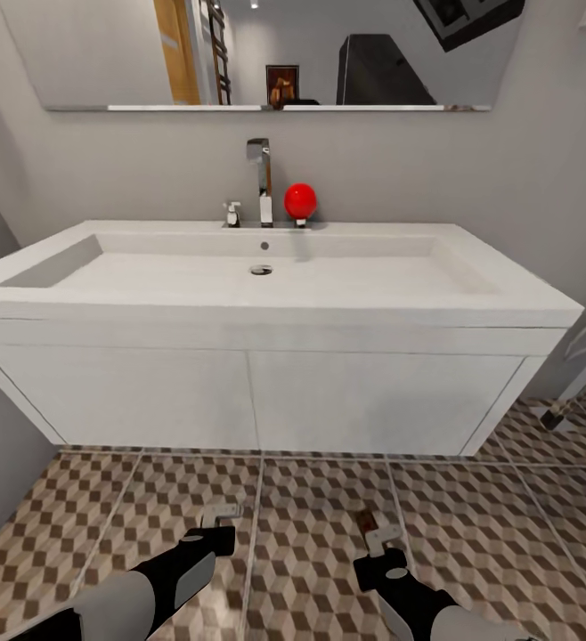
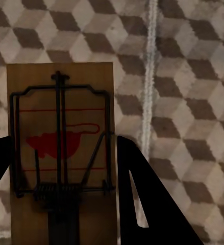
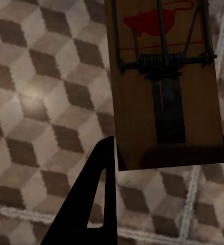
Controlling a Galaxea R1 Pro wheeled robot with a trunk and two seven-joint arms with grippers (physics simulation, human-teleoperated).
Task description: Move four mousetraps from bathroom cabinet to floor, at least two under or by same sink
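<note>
- The sink (image 1: 261, 267) sat atop the vanity (image 1: 257, 401), against the far wall, under the mirror (image 1: 266, 53).
- The tap (image 1: 261, 178) stood at the sink's far rim, the knob (image 1: 300, 201) just right of it.
- The bathroom floor (image 1: 471, 534) lay near, before the vanity.
- Above it, each pincer, left (image 1: 222, 515) and right (image 1: 380, 534), carried a mousetrap (image 2: 60, 153), (image 3: 163, 81) between its fingers.

no readable text; each mousetrap (image 2: 60, 153) (image 3: 163, 81) bears only a red mouse picture.
</note>
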